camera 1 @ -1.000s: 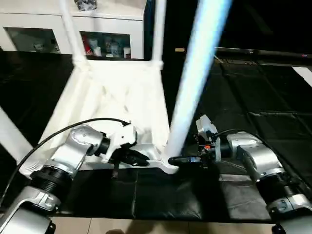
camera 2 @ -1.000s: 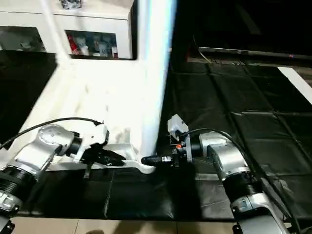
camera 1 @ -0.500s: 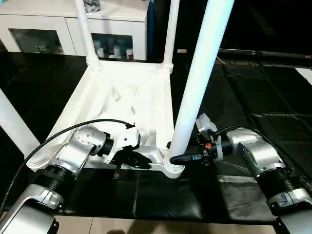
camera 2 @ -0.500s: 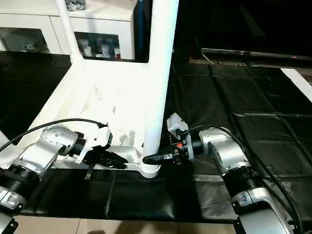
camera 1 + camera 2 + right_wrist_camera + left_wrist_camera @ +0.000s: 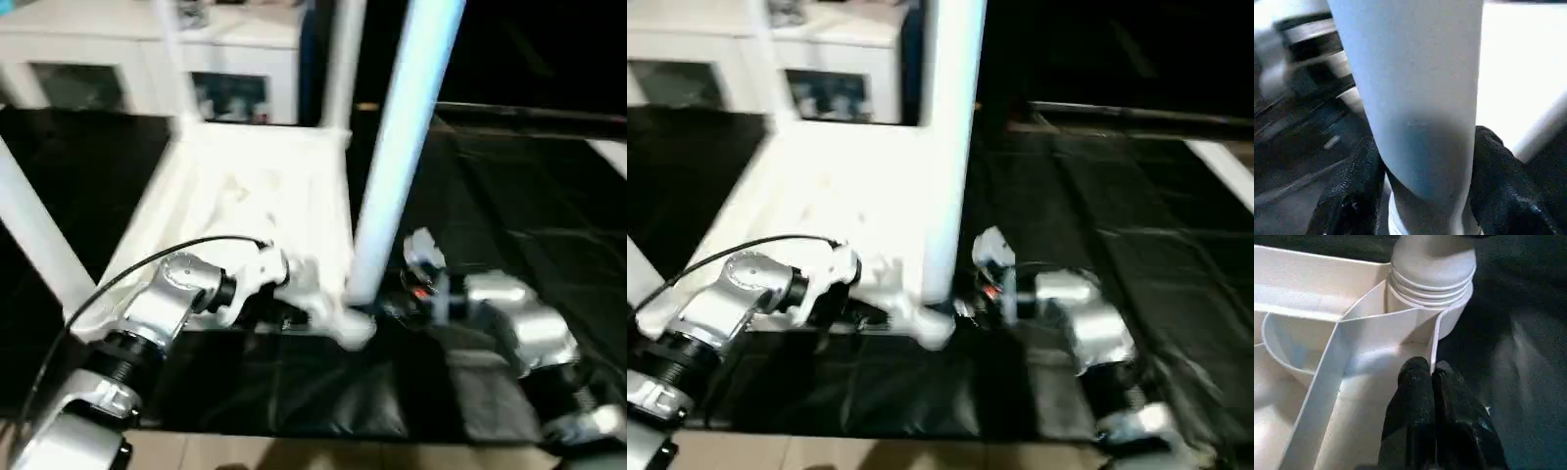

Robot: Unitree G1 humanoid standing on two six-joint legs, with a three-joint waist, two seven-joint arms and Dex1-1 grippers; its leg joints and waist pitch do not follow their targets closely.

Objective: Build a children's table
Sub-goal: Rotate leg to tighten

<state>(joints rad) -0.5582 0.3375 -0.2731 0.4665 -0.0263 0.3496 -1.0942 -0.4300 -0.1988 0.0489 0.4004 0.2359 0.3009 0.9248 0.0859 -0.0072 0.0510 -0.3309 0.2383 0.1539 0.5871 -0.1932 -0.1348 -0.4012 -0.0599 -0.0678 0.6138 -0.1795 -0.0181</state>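
The near-right leg (image 5: 397, 166) rises from its corner socket (image 5: 1431, 281) of the upturned tabletop (image 5: 250, 196), blocking that corner. The right gripper (image 5: 1422, 196) straddles its base, one finger on each side; the left gripper (image 5: 1431, 377), fingers together, crowds the rim beside the socket. Right of the leg, black floor mat (image 5: 509, 225) lies open.
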